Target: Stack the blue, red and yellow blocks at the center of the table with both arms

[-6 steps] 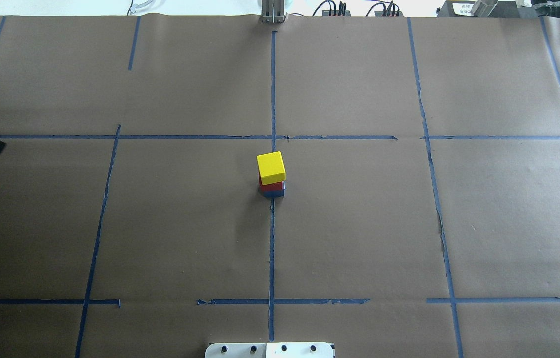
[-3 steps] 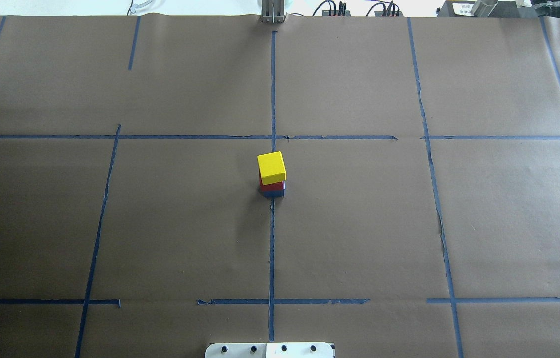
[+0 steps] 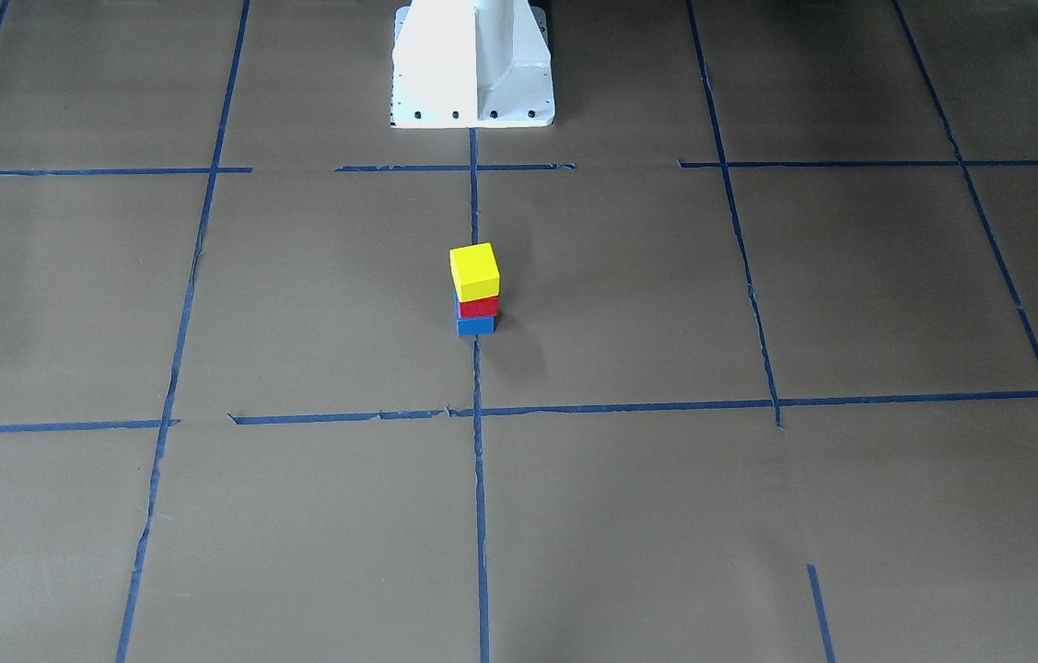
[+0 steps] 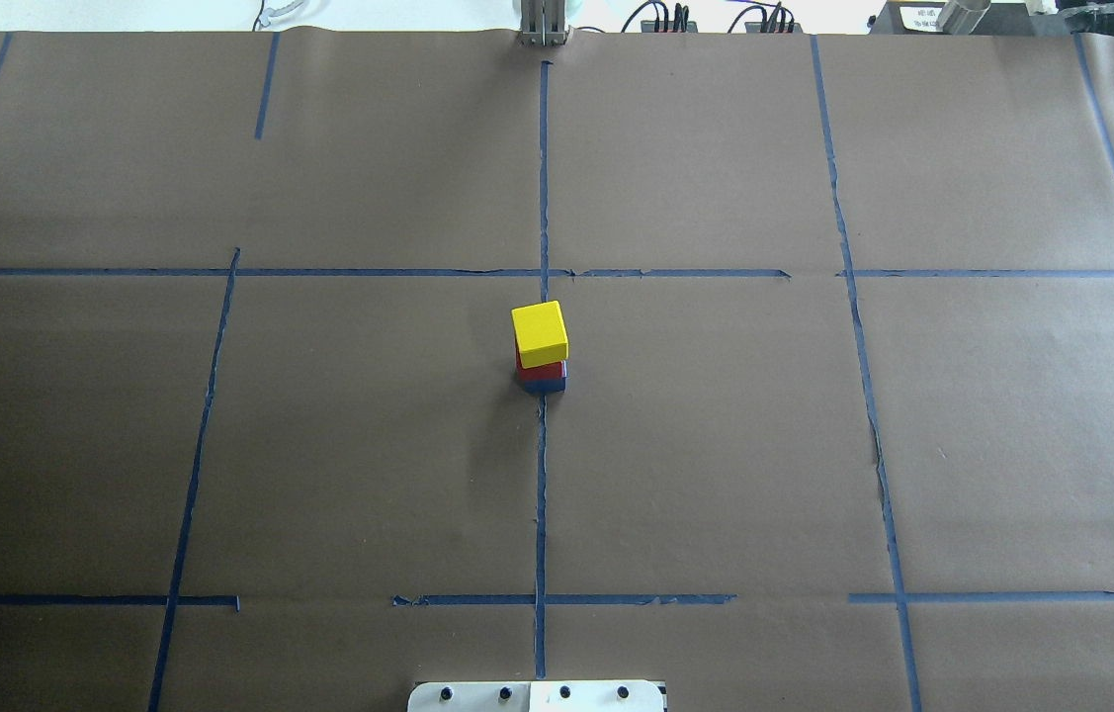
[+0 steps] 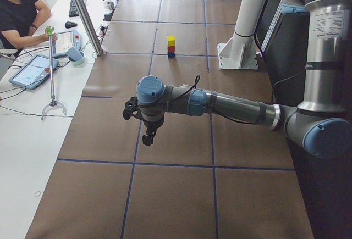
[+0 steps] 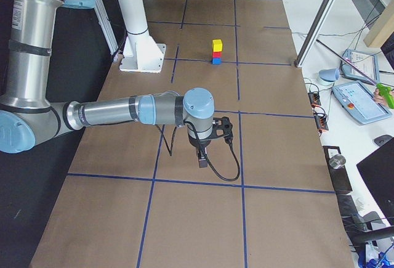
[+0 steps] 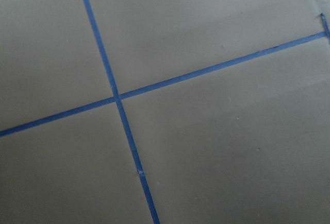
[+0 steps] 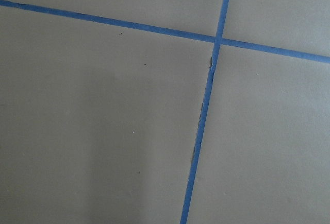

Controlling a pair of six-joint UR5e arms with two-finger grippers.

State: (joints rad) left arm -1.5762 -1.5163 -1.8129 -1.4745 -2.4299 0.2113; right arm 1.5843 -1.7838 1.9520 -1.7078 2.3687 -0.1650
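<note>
A yellow block (image 4: pixel 540 332) sits on a red block (image 4: pixel 541 372), which sits on a blue block (image 4: pixel 545 384), as one stack on the table's centre tape line. The front view shows the same stack: yellow (image 3: pixel 473 272), red (image 3: pixel 478 307), blue (image 3: pixel 475 325). My left gripper (image 5: pixel 147 138) hangs over the table far from the stack. My right gripper (image 6: pixel 201 159) hangs likewise at the other end. Both show only in the side views, so I cannot tell if they are open or shut. The wrist views show only brown paper and blue tape.
The robot's white base (image 3: pixel 472 64) stands at the table's near edge. Blue tape lines (image 4: pixel 543 178) cross the brown paper. A seated person (image 5: pixel 19 8), tablets (image 5: pixel 32 71) and a metal post (image 5: pixel 82 14) are on the side bench.
One second ago both gripper tips showed at the left and right edges of the overhead view; they have drawn back out of it. The stack has not moved.
</note>
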